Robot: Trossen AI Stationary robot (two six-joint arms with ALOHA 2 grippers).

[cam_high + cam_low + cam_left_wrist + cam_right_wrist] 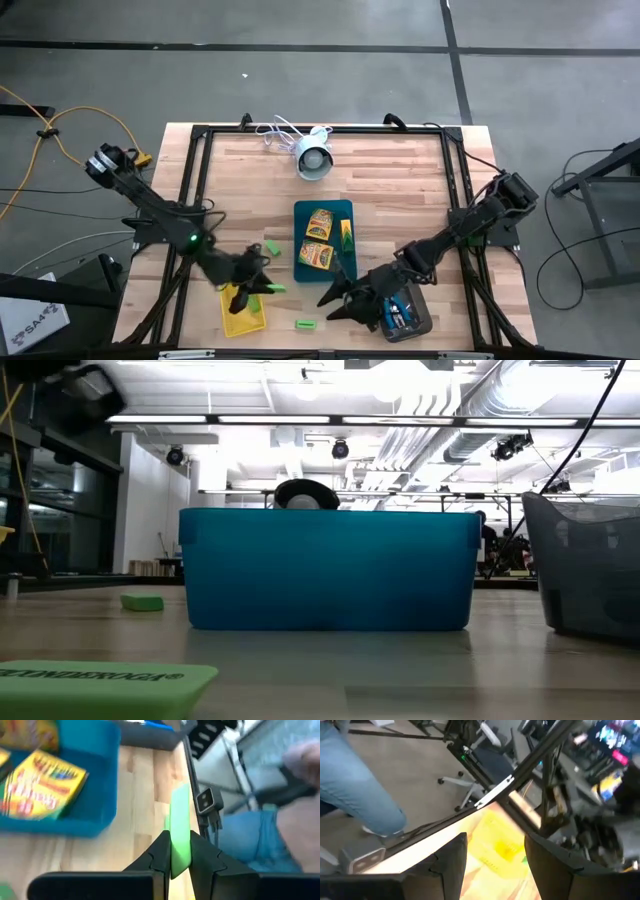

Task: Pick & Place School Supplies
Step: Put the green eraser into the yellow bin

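The left end effector (pixel 258 281) is seen over the yellow tray (pixel 243 315) at the near-left part of the wooden surface (pixel 400 190). It is closed on a green block (pixel 180 832), which is pinched upright between the 2 dark fingers (pixel 202 857) in the left wrist view.

The right end effector (pixel 335 297) is held high over the surface between the teal tray (pixel 328 208) and the dark grey tray (pixel 418 322), just beside the latter. Its fingers (pixel 451 855) are spread apart with nothing between them, as the right wrist view shows.

2 yellow-orange printed boxes are found inside the teal tray: one (pixel 320 224) toward the far end and one (pixel 316 256) toward the near end, almost touching each other. A narrow yellow-and-green item (pixel 346 236) is seen along the tray's right side; what it is cannot be told. Blue-handled tools (pixel 400 312) lie in the dark grey tray.

A second green block (pixel 272 247) lies on the surface to the left of the teal tray, and a third (pixel 306 324) rests near the front edge, between the yellow and dark grey trays. In the low view, a green block (pixel 142 601) is seen left of the teal tray's wall (pixel 330 570), and another with printed lettering (pixel 100 685) lies close to the camera.

A white round device (pixel 314 160) with a cable sits at the far side of the surface. A person's blue-trousered leg (pixel 355 785) is visible beyond the surface in the right wrist view.
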